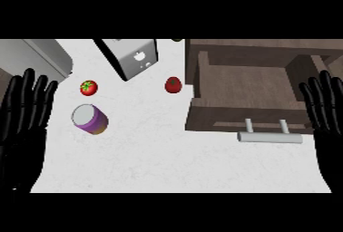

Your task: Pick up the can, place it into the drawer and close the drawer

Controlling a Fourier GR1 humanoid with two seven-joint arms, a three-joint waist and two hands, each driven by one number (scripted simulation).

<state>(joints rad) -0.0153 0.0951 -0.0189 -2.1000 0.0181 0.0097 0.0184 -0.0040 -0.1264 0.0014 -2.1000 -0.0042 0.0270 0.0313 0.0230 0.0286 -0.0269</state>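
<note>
left hand [26,108] rested open at counter's [167,158] left edge | purple can [90,118] stood untouched near that edge, beside a tomato [88,87] | drawer [244,86] stood pulled open at right, ready to receive | right hand [325,106] rested open at right edge

A white counter [167,158] carries a purple can [90,119], two tomatoes [88,87] [173,84] and a toaster [133,56].

One head view looks steeply down onto the counter [167,158].
</note>
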